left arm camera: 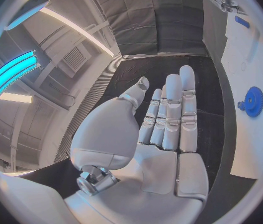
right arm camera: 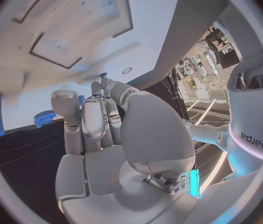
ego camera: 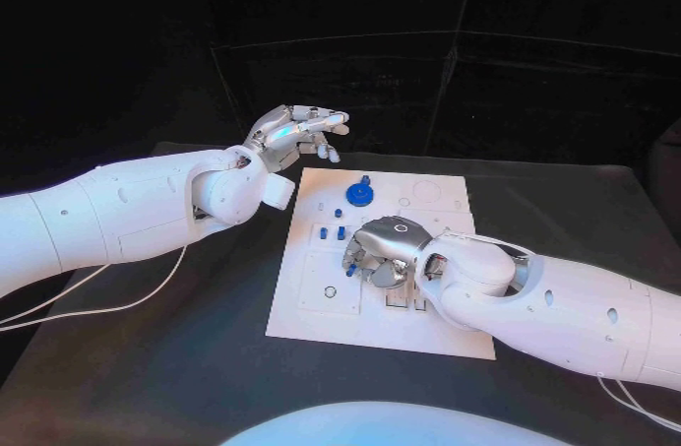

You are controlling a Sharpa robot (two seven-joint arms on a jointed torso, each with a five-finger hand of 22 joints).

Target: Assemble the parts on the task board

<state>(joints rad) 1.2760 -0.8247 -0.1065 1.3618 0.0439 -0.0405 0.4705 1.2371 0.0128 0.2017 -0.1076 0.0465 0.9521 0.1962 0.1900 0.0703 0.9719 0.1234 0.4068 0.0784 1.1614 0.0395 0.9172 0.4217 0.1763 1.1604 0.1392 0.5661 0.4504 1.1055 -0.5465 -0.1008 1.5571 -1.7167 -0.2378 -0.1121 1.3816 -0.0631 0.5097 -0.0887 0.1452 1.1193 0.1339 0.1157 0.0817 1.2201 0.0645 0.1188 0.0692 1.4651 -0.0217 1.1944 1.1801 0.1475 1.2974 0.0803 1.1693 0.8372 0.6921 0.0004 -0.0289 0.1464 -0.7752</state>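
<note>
Black drapes hang behind a dark tabletop [ego camera: 170, 348], and the white task board [ego camera: 320, 298] lies at its middle, its long axis running near to far.

A blue gear-like part [ego camera: 360, 193] sits at the board's far end, and a few small blue parts [ego camera: 333, 232] stand just nearer, left of centre. They look like small, stiff, light plastic pieces, likely slick, so I judge a fingertip pinch across the sides suits them better than a full grasp. The small ones seem to stand upright in the board; the gear lies flat, its axis pointing up.

Over the board's middle, the right robot hand [ego camera: 386, 251] is palm down, fingers curled toward the surface. A speck of blue shows at its fingertips [ego camera: 352, 265], but I cannot tell whether it holds a part.

Lifted above the tabletop just beyond the board's far left corner, the left robot hand [ego camera: 294, 134] has its fingers loosely curled and close together, holding nothing.
</note>
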